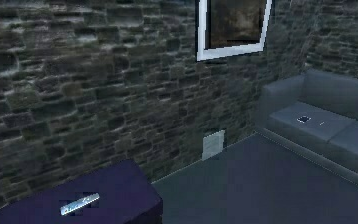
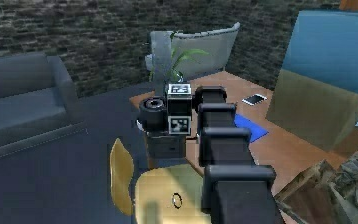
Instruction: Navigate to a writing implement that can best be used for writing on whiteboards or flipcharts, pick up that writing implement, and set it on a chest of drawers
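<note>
Presently I log a pale slim stick (image 1: 78, 205), possibly the marker, lying diagonally on the dark blue surface (image 1: 122, 188), forward view's lower left. The fingers (image 2: 150, 118) sit mid-frame in the arm side view, well apart from it. I cannot tell their state or hold.

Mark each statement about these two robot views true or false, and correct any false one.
1. A framed picture hangs on the stone wall. True: the framed picture is on the stone wall.
2. The sofa ahead is red. False: the sofa is grey.
3. A pale long object lies on a dark low table. True: the pale long object rests on the dark low table.
4. The flat pale item in the arm side view lies on the floor. False: the flat pale item lies on the wooden table.
</note>
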{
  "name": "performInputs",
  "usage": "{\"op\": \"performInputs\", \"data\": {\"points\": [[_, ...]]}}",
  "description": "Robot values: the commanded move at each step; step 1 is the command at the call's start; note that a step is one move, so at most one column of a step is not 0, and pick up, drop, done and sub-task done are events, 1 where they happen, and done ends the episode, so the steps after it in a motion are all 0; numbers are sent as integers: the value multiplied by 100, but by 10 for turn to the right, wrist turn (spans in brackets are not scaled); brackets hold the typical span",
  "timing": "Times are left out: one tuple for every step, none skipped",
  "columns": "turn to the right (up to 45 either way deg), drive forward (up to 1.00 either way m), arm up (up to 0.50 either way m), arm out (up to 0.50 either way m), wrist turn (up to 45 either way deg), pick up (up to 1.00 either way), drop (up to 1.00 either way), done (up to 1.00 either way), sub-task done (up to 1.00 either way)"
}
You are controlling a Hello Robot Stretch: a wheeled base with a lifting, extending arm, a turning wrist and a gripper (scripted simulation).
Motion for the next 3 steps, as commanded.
{"op": "performInputs", "data": {"points": [[0, 0, 0, 0, -450, 0, 0, 0, 0], [0, 0, 0, 0, -450, 0, 0, 0, 0], [0, 0, 0, 0, -330, 0, 0, 0, 0]]}}
